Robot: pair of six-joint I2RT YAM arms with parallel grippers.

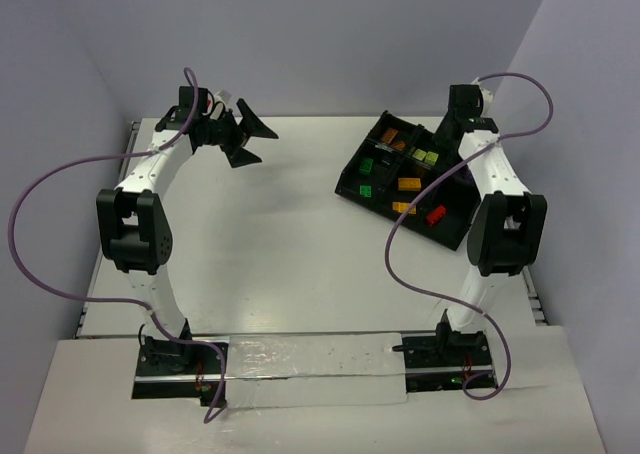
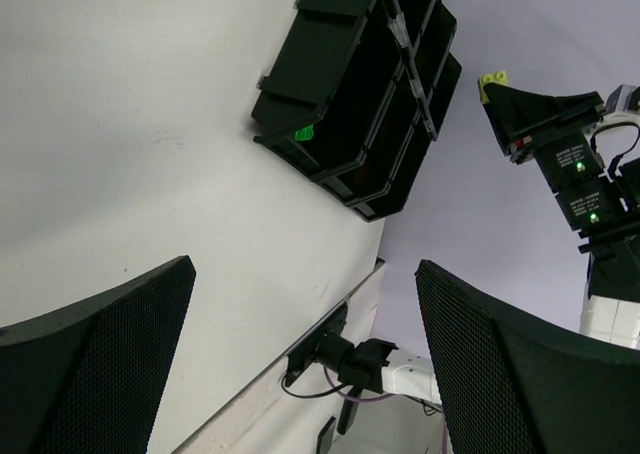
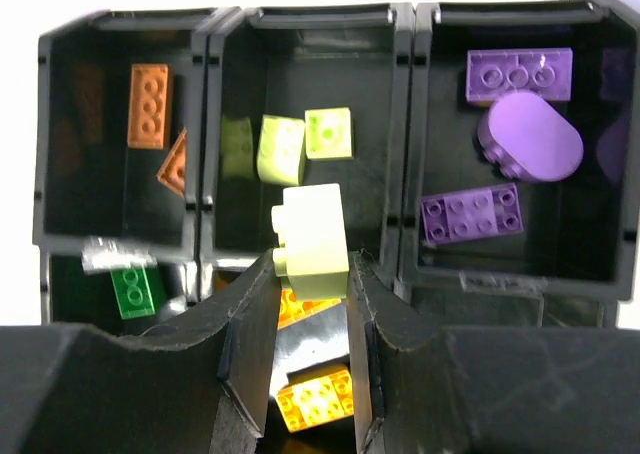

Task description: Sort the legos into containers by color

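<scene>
The black divided tray (image 1: 350, 187) sits at the back right of the table. My right gripper (image 3: 310, 266) is shut on a pale yellow-green brick (image 3: 312, 232) and holds it above the tray's middle compartment (image 3: 232, 34), which holds two yellow-green bricks (image 3: 328, 132). The left compartment holds orange bricks (image 3: 150, 104), the right one purple bricks (image 3: 470, 216). A green brick (image 3: 135, 289) and yellow-orange bricks (image 3: 318, 399) lie in nearer compartments. A red brick (image 1: 436, 214) lies at the tray's near end. My left gripper (image 1: 255, 141) is open and empty, raised over the back left of the table.
The left wrist view shows the tray (image 2: 330, 94) from the side, with the right gripper and its brick (image 2: 492, 78) above it. Purple cables loop beside both arms. The walls stand close behind and to the right of the tray.
</scene>
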